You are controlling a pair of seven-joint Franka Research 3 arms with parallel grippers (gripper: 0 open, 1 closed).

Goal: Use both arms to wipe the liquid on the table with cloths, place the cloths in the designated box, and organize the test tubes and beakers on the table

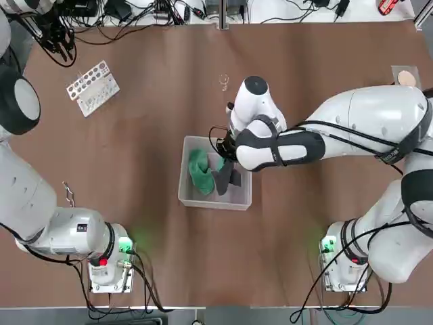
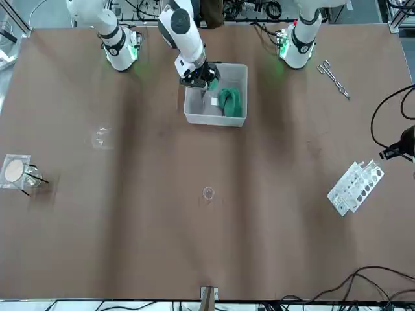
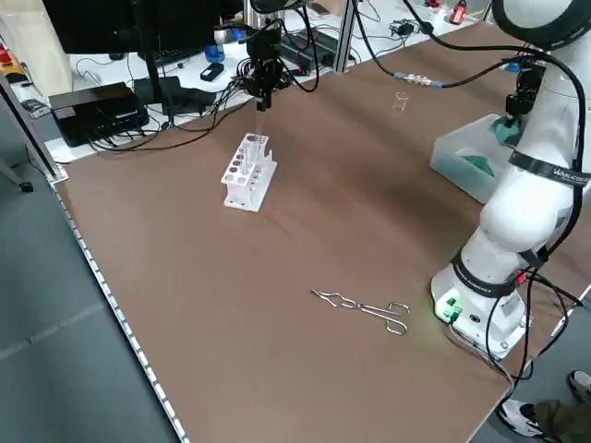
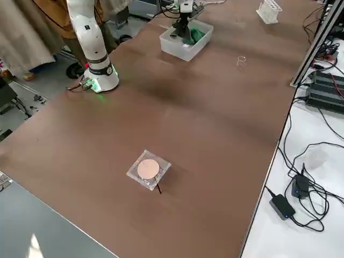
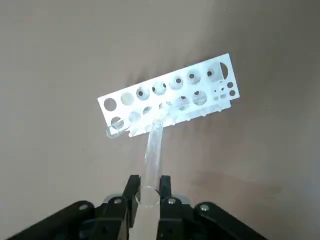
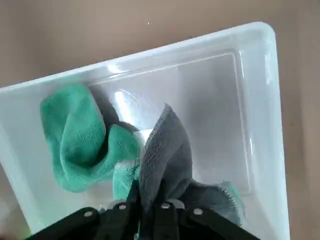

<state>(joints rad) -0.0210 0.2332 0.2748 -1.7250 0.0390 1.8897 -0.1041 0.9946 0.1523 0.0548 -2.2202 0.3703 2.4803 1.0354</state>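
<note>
Top: right gripper [image 1: 226, 154] over the box [image 1: 196, 198] mid-counter [image 1: 155, 108]; green cloth [image 1: 200, 170] and grey cloth [image 1: 223, 179] inside; rack [image 1: 93, 87] far left
Front: beaker [image 2: 208, 193] stands alone mid-counter, well apart from box
Left side: left gripper [image 3: 261, 90] hangs over the rack; tongs [image 3: 365, 307] lie near the arm base
Left wrist: fingers [image 5: 131, 187] clamped on a clear tube [image 5: 151, 165] pointing at the rack
Right wrist: fingers [image 6: 121, 206] nearly closed, pinching grey cloth that hangs into the box beside green cloth
</note>
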